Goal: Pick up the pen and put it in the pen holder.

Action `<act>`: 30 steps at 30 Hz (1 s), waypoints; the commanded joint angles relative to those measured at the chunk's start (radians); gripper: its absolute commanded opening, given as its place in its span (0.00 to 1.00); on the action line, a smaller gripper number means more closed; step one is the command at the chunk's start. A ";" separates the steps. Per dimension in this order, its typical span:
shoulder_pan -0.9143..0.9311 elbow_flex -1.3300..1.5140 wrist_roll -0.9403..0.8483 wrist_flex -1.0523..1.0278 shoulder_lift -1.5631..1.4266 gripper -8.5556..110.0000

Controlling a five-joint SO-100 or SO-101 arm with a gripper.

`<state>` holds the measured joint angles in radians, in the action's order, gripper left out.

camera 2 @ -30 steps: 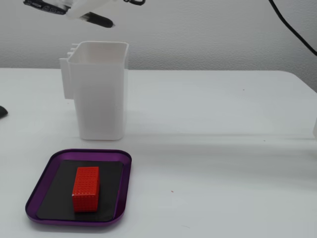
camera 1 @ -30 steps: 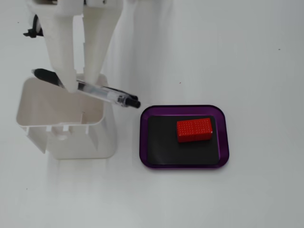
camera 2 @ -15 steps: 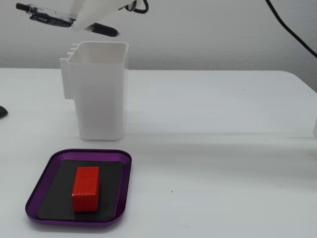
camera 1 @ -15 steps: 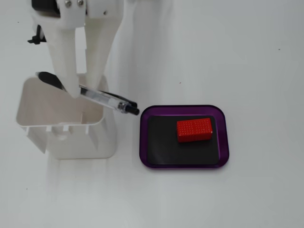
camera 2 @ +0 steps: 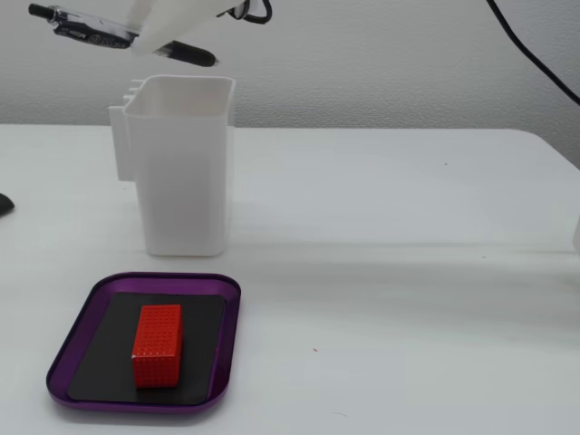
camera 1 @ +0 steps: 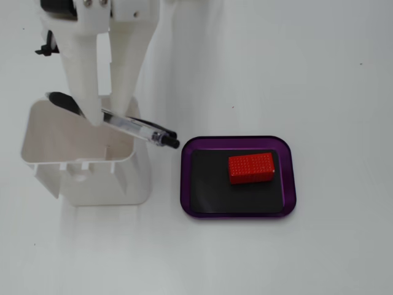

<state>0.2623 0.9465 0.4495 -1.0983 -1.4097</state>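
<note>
Currently: pen (camera 1: 126,125) lifted, clamped crosswise in closed gripper (camera 1: 105,117) above pen holder (camera 2: 186,172) (nearly horizontal); tipping and release outstanding.

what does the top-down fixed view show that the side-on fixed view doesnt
Only the top-down fixed view shows the inside of the pen holder and the claw with its two white fingers closed across the pen.

Only the side-on fixed view shows height: the pen is held above the holder's rim, tilted, not inside. It also shows black cables.

Both show the purple tray with the red block in it.
</note>
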 commanded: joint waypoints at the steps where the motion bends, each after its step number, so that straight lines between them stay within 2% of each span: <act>1: -0.006 -0.011 -0.006 0.000 -0.011 0.11; 14: -0.006 -0.015 -0.012 -0.006 -0.028 0.14; 24: -0.026 -0.216 -0.232 -0.437 -0.278 0.14; 28: -0.075 -0.152 -0.322 -0.604 -0.433 0.14; 30: -0.081 -0.035 -0.333 -0.600 -0.515 0.14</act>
<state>0.1887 0.8191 0.1381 -1.6659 -1.7994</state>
